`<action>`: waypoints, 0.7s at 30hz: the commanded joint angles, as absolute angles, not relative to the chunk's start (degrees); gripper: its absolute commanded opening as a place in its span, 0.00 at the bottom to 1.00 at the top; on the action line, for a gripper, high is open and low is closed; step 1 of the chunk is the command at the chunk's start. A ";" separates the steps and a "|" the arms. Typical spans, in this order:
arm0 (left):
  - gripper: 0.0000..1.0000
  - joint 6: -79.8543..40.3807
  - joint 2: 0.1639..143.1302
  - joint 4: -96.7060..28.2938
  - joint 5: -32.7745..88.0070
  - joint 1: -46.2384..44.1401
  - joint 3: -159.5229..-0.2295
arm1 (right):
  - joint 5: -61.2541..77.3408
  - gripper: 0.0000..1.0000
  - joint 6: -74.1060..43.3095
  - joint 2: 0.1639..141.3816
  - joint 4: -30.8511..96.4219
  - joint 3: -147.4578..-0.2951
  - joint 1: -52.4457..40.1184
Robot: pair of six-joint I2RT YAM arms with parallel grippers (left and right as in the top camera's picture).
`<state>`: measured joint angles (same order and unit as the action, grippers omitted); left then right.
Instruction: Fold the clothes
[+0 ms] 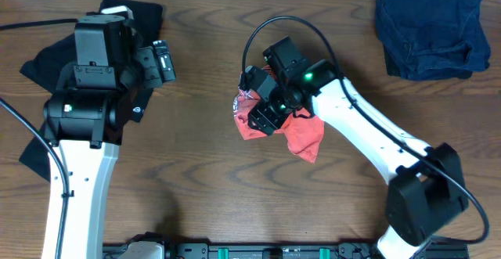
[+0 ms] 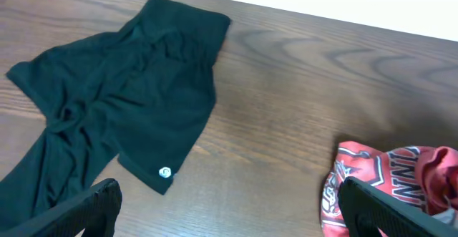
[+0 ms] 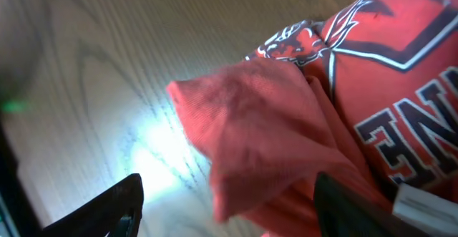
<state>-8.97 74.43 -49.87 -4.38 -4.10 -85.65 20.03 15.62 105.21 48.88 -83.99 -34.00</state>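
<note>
The coral-red T-shirt (image 1: 305,138) lies crumpled in a heap at the table's middle, its white-and-dark lettering showing (image 3: 401,115). My right gripper (image 1: 262,114) is above its left side, open, with a loose fold of red cloth (image 3: 243,122) below the spread fingers (image 3: 107,208). A black garment (image 1: 137,10) with a small white logo (image 2: 165,171) is spread at the far left, partly under my left arm. My left gripper (image 2: 229,215) hovers open over bare wood between the black garment (image 2: 122,101) and the red shirt (image 2: 379,172), holding nothing.
A navy garment (image 1: 430,28) sits bunched at the back right corner. The right arm's white link (image 1: 368,134) slants from the front right edge toward the middle. Cables (image 1: 266,28) loop above the right wrist.
</note>
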 commanded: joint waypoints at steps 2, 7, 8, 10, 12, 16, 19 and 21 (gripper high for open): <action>0.98 -8.21 74.48 -50.37 -5.21 -3.53 -86.50 | 18.28 0.53 14.68 106.54 49.25 -83.74 -34.30; 0.98 -8.23 74.48 -50.37 -5.21 -3.55 -86.50 | 14.96 0.06 11.14 106.34 49.19 -84.47 -32.93; 0.98 -8.21 74.48 -50.37 -5.21 -3.55 -86.50 | 14.96 0.01 10.66 106.19 49.60 -84.79 -32.40; 0.98 -8.23 74.48 -50.39 -5.21 -3.55 -86.50 | 14.96 0.01 10.09 105.58 51.07 -85.38 -31.38; 0.98 -8.21 74.48 -50.41 -5.21 -3.55 -86.50 | 14.98 0.01 9.61 104.40 53.06 -85.78 -30.17; 0.98 -8.21 74.48 -50.41 -5.21 -3.55 -86.50 | 14.72 0.00 6.90 101.10 57.06 -86.00 -27.44; 0.98 -8.21 74.48 -50.41 -5.21 -3.55 -86.48 | 14.74 0.01 4.67 98.76 60.25 -86.00 -24.43; 0.98 -8.21 74.48 -50.41 -5.21 -3.55 -86.50 | 14.76 0.01 4.29 98.10 63.18 -86.00 -22.41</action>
